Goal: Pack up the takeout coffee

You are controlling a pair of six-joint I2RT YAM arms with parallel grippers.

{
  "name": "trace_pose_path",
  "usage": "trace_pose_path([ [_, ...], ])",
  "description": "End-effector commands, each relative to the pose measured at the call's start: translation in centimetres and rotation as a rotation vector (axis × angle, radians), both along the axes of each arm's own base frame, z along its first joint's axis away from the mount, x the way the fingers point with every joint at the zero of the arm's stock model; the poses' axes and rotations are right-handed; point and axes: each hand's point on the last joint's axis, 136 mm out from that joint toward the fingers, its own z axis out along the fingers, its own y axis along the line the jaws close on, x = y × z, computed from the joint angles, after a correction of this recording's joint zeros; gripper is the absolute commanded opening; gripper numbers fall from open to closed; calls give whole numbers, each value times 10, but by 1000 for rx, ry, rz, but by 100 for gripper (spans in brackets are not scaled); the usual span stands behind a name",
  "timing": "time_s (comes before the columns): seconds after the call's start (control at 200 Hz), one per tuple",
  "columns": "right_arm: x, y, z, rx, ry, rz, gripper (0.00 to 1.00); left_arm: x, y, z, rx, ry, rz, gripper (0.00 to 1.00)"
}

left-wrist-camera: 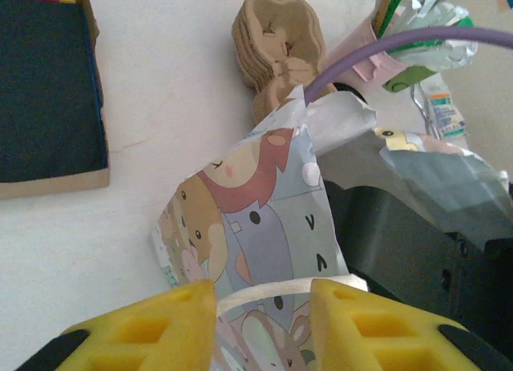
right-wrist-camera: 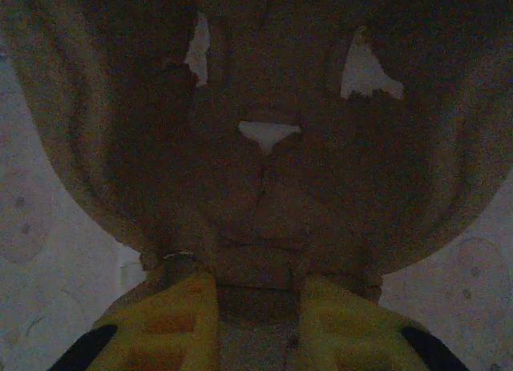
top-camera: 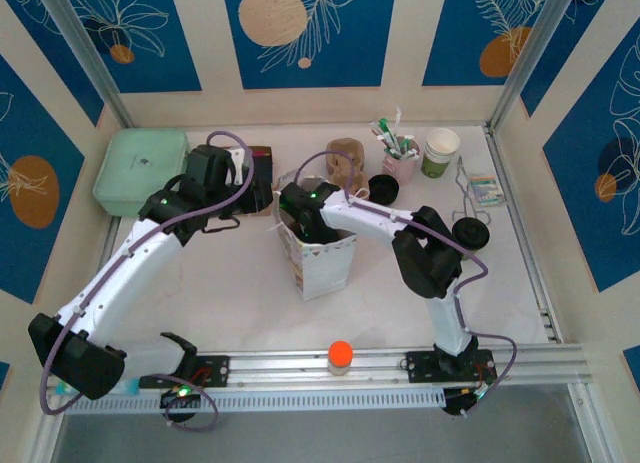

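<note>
The takeout coffee cup stands at the back right. A cartoon-printed paper bag (top-camera: pixel 325 263) stands upright mid-table. My right gripper (top-camera: pixel 300 215) reaches down into its mouth. In the dim right wrist view its yellow fingers (right-wrist-camera: pixel 188 315) are shut on the middle ridge of a brown pulp cup carrier (right-wrist-camera: pixel 264 163) lying inside the bag. My left gripper (top-camera: pixel 258 203) hovers at the bag's left rim. Seen from the left wrist, that gripper (left-wrist-camera: pixel 263 295) is open, and the bag's (left-wrist-camera: pixel 264 203) white handle strip (left-wrist-camera: pixel 264 288) spans the gap between its pads.
A stack of pulp carriers (top-camera: pixel 345 161) sits behind the bag, with a pink cup of sachets (top-camera: pixel 400 165) and the lidless white-and-green cup (top-camera: pixel 440 151) to its right. Two black lids (top-camera: pixel 385 190) (top-camera: pixel 470 233) lie nearby. A green container (top-camera: pixel 140 168) and a dark box (top-camera: pixel 262 173) stand back left. An orange-capped bottle (top-camera: pixel 340 356) is at the near rail.
</note>
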Motion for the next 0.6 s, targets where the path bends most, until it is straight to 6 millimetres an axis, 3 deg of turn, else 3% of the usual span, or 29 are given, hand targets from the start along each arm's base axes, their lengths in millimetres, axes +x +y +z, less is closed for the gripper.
trace_pose_path([
  [0.0, -7, -6, 14, -21, -4, -16, 22, -4, 3, 2, -4, -7, -13, 39],
  [0.305, -10, -2, 40, -2, -42, 2, 23, -4, -1, -9, 0, 15, -32, 36],
  [0.595, -17, -6, 49, -20, -57, 17, 23, 1, -1, 3, -5, -16, -21, 31],
])
